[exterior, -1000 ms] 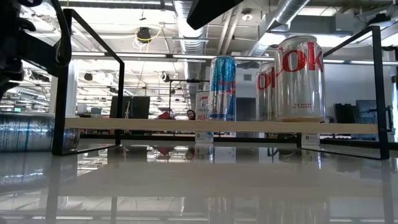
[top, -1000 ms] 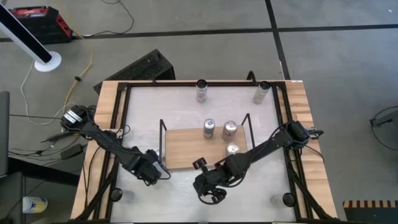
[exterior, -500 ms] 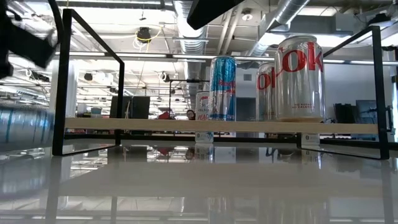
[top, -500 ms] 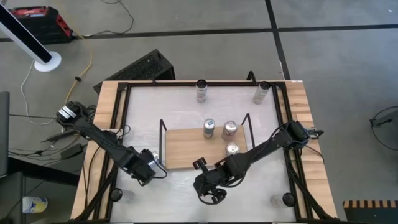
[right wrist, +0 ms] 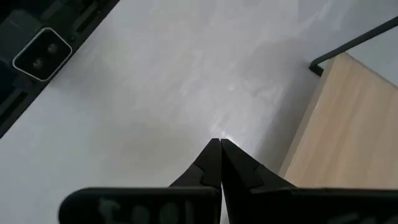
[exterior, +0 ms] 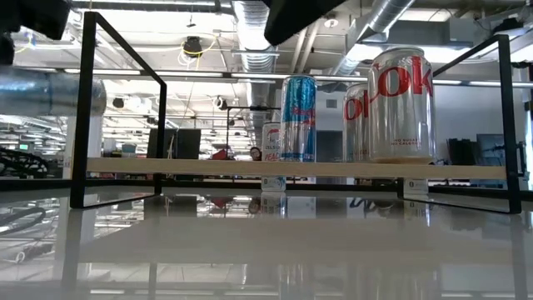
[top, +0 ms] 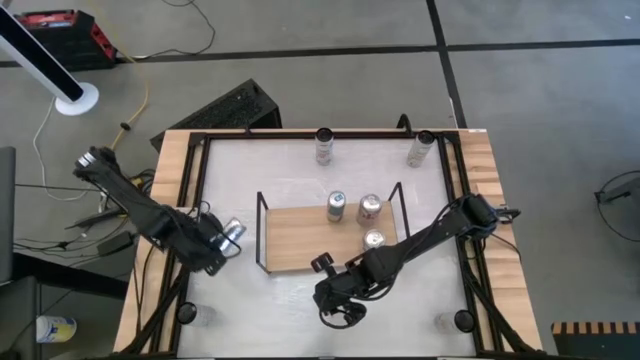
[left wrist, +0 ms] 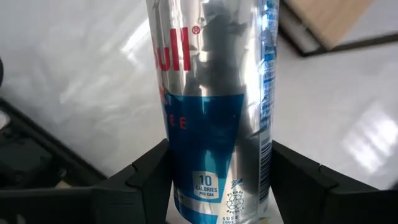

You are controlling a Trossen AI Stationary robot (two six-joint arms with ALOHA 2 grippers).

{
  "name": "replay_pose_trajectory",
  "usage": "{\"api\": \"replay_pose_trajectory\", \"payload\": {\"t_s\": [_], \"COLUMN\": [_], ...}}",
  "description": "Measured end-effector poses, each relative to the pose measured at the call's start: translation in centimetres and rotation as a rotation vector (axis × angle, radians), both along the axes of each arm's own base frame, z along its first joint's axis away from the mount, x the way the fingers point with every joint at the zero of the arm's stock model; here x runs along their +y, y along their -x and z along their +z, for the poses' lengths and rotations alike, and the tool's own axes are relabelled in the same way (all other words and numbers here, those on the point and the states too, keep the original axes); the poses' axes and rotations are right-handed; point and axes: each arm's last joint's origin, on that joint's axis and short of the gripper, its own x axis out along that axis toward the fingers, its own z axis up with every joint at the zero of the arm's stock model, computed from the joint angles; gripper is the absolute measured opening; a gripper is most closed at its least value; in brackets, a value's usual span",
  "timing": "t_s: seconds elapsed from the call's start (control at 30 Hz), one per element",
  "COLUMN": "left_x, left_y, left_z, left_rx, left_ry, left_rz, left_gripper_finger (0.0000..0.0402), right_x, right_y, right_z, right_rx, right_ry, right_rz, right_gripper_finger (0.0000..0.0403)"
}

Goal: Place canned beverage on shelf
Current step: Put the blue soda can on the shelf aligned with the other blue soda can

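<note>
Silver and blue, the can [left wrist: 214, 112] lies sideways between the fingers of the left gripper [top: 222, 240], lifted off the table just left of the shelf [top: 300, 240]. Being held on its side, it could tip or roll on the board unless turned upright, or catch the shelf's black wire end going in. Near the shelf's front edge, the right gripper [right wrist: 220, 163] waits pinched shut on nothing.

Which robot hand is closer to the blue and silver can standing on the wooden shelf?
The right. The right gripper, shut, waits near the shelf's front edge, toward the blue and silver can. The left gripper is outside the shelf's left end, holding another can.
</note>
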Motion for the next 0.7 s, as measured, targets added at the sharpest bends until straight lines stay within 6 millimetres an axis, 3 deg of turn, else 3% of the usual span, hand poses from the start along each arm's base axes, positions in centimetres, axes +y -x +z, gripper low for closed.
{"api": "replay_pose_trajectory", "payload": {"t_s": [0.2,0.4,0.47,0.7], "left_x": [2.0,3.8,4.5,6.2], "left_y": [1.8,2.9,3.2,3.7], "left_z": [1.8,3.5,4.7,11.0], "left_rx": [-0.207,-0.485,-0.577,-0.838], "left_ry": [-0.029,-0.181,-0.257,-0.509], "left_rz": [0.077,0.167,0.19,0.188], "left_gripper_finger": [0.0204,0.0205,0.0205,0.0205], "right_x": [-0.6,-1.2,-1.7,-3.7], "right_y": [0.1,0.8,1.7,5.9], "right_z": [0.6,1.6,3.0,10.9], "right_rx": [-0.006,0.004,0.004,-0.185], "right_ry": [0.001,0.043,0.05,-0.028], "right_rz": [-0.009,0.041,0.059,0.094], "right_gripper_finger": [0.0024,0.0025,0.0024,0.0024]}}
